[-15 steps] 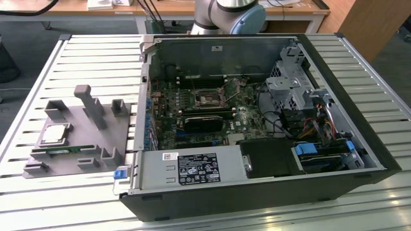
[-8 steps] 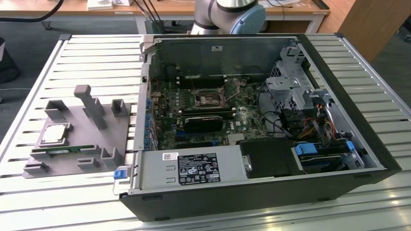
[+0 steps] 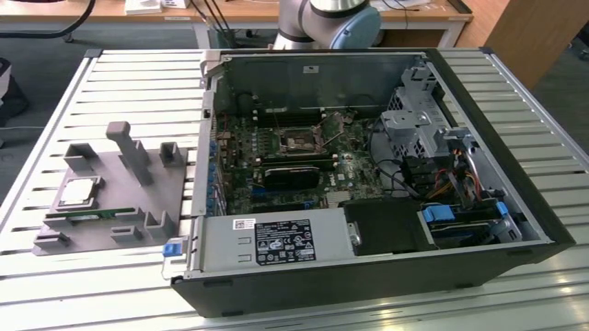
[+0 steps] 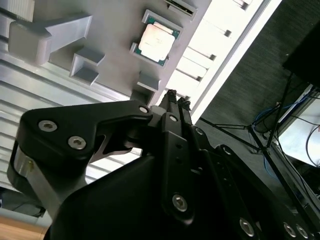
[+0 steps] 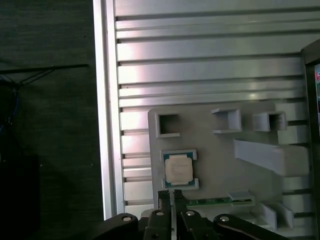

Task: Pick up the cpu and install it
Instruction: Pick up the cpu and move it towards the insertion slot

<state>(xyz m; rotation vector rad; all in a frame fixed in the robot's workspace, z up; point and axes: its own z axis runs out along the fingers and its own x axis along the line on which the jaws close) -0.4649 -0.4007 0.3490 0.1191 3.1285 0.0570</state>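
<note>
cpu (image 5: 178,169), flat sq, silver top, green rim; on holder (image 5: 215,160)

Exterior view overlooks case (image 3: 368,286) and holder block (image 3: 129,200) from above; both wrist views look past pincer (image 5: 171,195) onto block

Matte black gripper (image 4: 176,98) (image 5: 171,196) of flat, angular linkage plates, tapering to two slim fingers (image 4: 172,120) with ridged tips. Fastened throughout with round silver screws (image 4: 76,143) sunk in shallow recesses, as seen in both wrist views. Trimmed along one rounded plate with a grey metal band (image 4: 21,167). In the exterior view, smooth silver-grey arm joint (image 3: 308,27), cylindrical and bulbous, closed off with a pale blue plastic cap (image 3: 361,26).
</note>
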